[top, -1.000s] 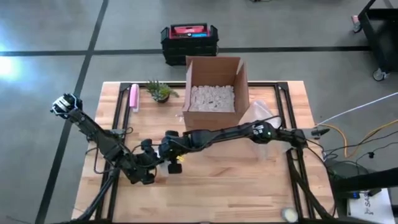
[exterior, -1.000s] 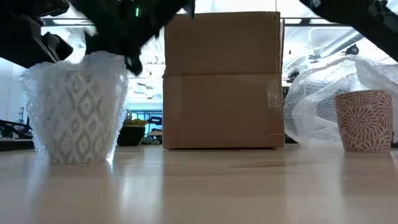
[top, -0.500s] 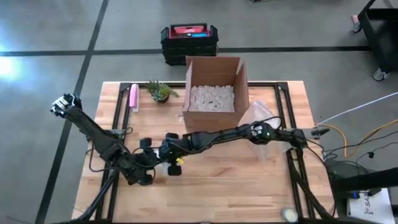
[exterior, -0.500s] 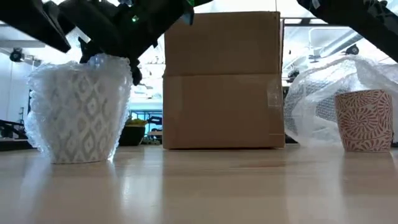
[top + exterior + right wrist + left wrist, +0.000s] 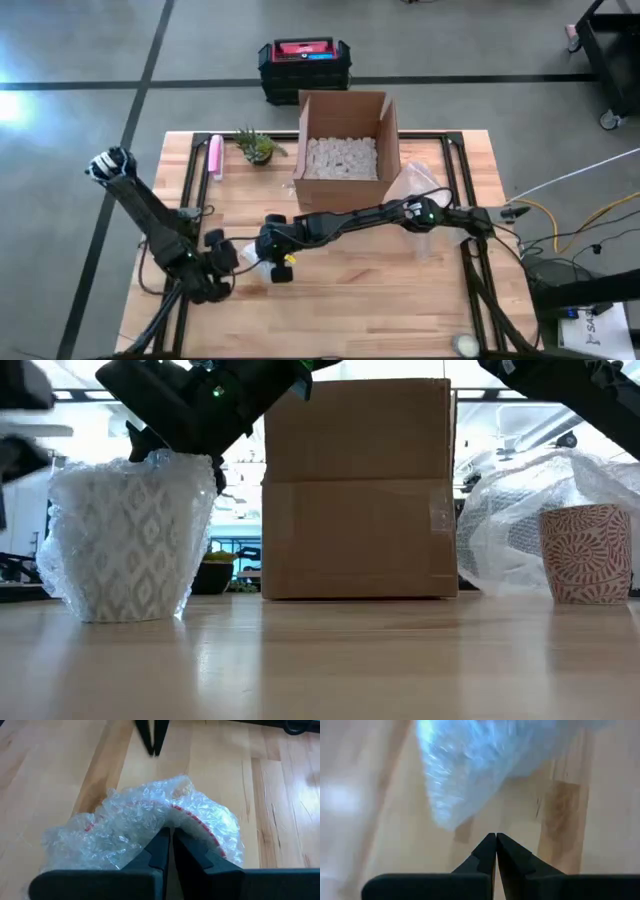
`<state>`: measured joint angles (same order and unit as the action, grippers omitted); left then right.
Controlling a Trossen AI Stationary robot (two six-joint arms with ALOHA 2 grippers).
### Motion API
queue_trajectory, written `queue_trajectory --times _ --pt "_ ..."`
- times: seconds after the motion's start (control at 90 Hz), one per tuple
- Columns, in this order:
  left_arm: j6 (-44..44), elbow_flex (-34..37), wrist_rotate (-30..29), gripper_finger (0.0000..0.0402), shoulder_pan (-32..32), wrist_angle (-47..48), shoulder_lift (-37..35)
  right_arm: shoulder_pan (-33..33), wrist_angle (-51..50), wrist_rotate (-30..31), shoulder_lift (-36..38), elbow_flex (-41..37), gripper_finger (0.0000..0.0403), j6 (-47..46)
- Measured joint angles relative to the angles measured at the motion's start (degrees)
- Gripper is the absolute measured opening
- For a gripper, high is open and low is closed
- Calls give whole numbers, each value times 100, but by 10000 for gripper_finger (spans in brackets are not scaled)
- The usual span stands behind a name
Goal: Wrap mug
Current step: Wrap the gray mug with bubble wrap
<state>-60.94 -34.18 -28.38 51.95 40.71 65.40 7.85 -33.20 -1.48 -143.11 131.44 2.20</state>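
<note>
It looked like a workshop or robotics lab: a light butcher-block wooden table on a black metal frame stood on a grey concrete floor marked with dark lines, loose cables trailing nearby.

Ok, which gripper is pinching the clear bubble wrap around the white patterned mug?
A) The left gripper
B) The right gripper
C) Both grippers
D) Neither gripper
B: the right gripper is shut on the clear bubble wrap at the top of the white patterned mug, while the left gripper is shut on nothing, apart from the wrap.
</note>
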Motion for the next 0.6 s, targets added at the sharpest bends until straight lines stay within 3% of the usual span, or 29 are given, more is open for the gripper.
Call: queue_trajectory --times 0.144,0.6 --pt "409 405 -724 0 -105 -997 9 1 97 0 -2 -7 14 -7" --pt "1548 -441 -1635 0 -156 -695 -33 14 233 4 -60 -5 14 -177"
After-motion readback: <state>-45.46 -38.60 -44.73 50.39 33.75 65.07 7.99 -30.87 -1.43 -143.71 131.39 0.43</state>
